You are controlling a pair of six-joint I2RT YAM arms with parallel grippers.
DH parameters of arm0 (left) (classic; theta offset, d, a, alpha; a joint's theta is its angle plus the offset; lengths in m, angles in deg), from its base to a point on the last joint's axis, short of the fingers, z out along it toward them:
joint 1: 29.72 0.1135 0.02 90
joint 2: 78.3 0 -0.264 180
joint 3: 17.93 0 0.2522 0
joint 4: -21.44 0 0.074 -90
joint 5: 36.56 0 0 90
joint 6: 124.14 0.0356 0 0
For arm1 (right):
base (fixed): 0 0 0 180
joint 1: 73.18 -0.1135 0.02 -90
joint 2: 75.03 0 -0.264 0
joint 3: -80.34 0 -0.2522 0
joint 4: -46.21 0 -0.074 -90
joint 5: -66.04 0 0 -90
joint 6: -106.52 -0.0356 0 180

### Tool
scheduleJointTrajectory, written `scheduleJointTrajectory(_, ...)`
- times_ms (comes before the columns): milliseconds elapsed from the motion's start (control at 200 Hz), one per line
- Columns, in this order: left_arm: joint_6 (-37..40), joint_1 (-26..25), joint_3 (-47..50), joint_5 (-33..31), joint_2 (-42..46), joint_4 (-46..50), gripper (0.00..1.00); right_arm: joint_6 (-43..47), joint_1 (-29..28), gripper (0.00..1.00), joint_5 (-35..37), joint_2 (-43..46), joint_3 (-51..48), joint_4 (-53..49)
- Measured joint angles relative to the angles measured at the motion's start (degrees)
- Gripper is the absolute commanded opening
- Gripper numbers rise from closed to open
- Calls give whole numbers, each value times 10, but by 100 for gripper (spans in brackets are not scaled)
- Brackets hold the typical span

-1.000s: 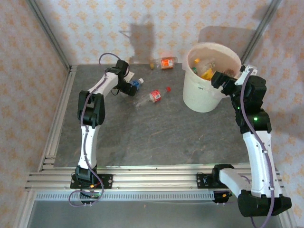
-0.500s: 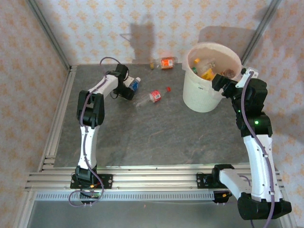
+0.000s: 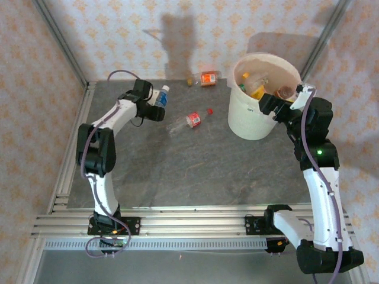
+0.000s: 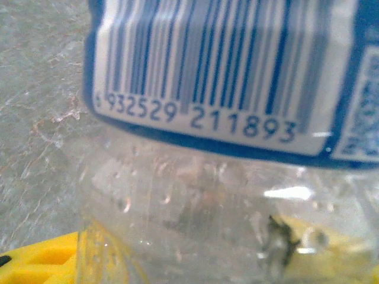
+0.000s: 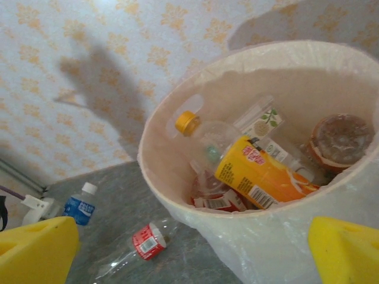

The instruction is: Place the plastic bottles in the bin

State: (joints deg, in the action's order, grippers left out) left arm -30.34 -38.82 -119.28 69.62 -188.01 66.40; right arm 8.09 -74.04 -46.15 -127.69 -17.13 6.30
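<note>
My left gripper is shut on a clear plastic bottle with a blue label and white cap, holding it above the table's back left. In the left wrist view that bottle's barcode label sits close up between my yellow fingers. A red-labelled bottle lies on the table, and an orange-labelled one rests by the back wall. The cream bin stands at the back right with several bottles inside. My right gripper hangs open and empty at the bin's near right side.
The red cap on the red-labelled bottle points toward the bin. Aluminium rails run along the table's left edge and front edge. Patterned walls close off the back and both sides.
My left gripper closed on the blue-labelled bottle and lifted it off the table, drawing back to the left. The right arm barely shifted beside the bin.
</note>
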Motion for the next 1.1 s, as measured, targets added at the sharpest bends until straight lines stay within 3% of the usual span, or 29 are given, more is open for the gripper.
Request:
scheduleJointTrajectory(175,-65,-23,37,48,107,-33,39,-2,-45,99,-8,-2,-5,10)
scheduleJointTrajectory(325,-115,-83,73,84,181,-68,39,-6,-83,99,-31,-25,-8,26)
scheduleJointTrajectory(485,-189,-137,118,170,229,-129,39,-6,-144,99,-56,-64,-7,35)
scheduleJointTrajectory(786,-276,-179,146,272,273,-227,39,-41,-192,99,-162,-113,19,91)
scheduleJointTrajectory(1101,-284,-226,142,335,282,-268,39,-92,-221,99,-218,-147,44,158)
